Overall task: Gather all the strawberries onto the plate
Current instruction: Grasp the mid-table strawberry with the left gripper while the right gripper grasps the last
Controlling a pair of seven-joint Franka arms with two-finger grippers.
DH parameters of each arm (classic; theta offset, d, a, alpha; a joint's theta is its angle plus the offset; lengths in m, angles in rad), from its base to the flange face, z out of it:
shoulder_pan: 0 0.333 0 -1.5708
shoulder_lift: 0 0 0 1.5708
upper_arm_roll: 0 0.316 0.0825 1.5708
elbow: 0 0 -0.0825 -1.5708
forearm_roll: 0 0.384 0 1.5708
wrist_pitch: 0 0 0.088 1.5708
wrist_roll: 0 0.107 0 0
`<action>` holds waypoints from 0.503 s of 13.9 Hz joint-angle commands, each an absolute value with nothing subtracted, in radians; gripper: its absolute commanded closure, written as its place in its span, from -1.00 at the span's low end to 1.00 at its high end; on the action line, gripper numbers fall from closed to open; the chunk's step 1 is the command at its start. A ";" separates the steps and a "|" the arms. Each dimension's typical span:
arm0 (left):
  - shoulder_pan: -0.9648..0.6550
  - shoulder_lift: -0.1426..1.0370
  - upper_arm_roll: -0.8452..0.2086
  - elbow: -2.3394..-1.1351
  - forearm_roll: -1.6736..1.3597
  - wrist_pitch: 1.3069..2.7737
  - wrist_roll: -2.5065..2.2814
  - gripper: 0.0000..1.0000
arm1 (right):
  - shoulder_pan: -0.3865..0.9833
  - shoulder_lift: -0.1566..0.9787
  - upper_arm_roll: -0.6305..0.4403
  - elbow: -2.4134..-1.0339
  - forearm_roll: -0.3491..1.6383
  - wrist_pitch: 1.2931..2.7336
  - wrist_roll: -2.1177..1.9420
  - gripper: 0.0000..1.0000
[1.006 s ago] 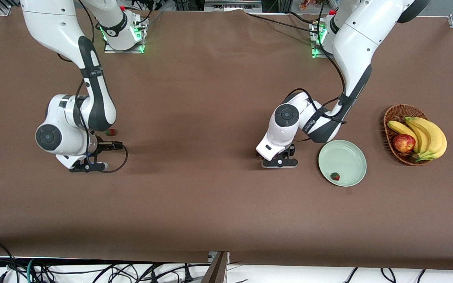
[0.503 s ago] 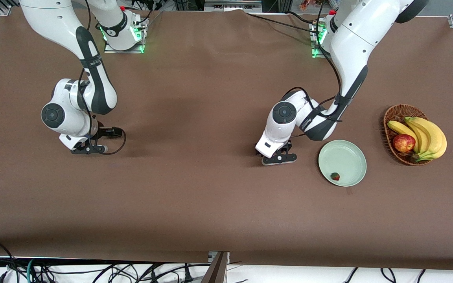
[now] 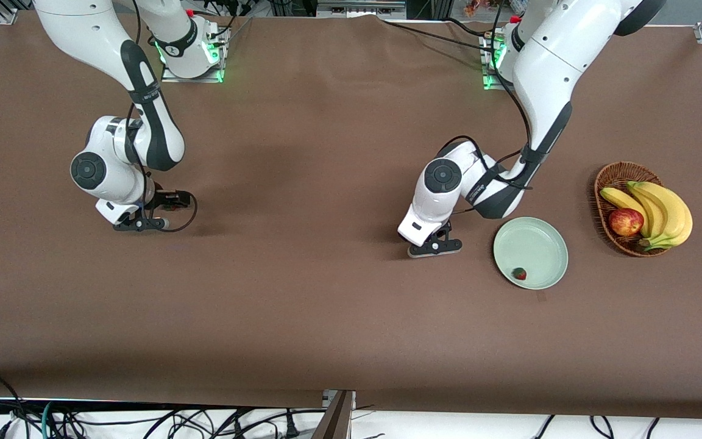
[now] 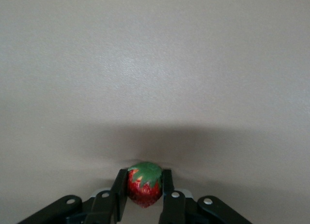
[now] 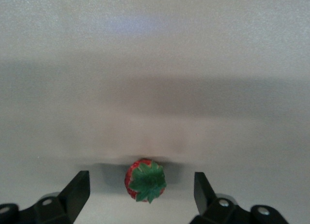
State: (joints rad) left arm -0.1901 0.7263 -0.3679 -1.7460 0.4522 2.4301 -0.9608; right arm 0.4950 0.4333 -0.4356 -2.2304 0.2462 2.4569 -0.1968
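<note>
strawberries: three | one (image 3: 519, 274) on plate (image 3: 543, 241) | one (image 4: 144, 186) clamped in left gripper (image 4: 144, 197), wrist view only | one (image 5: 145, 180) on table between right gripper's (image 5: 142, 195) spread fingers

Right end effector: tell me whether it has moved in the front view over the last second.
Yes. The right end effector has shifted away from the front camera, toward the right arm's base, and now brackets a strawberry.
</note>
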 commanded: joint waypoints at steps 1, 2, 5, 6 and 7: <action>-0.161 0.669 -0.371 -1.743 0.477 2.297 -0.875 0.96 | 0.500 0.388 -0.436 -2.276 0.262 2.473 -0.219 -0.08; -0.149 0.645 -0.371 -1.733 0.473 2.251 -0.820 0.96 | 0.500 0.388 -0.436 -2.276 0.262 2.471 -0.219 0.15; -0.109 0.583 -0.373 -1.712 0.471 2.059 -0.622 0.93 | 0.500 0.393 -0.436 -2.272 0.262 2.470 -0.225 0.64; -0.082 0.572 -0.373 -1.710 0.457 2.030 -0.530 0.93 | 0.500 0.396 -0.434 -2.261 0.262 2.470 -0.222 0.70; -0.045 0.562 -0.373 -1.710 0.437 2.010 -0.446 0.93 | 0.506 0.400 -0.428 -2.235 0.264 2.470 -0.210 0.71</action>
State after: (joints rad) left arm -0.1021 0.5926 -0.3661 -1.7004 0.4532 2.0555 -0.5985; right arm 0.4971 0.4307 -0.4350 -2.2322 0.2463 2.4593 -0.2016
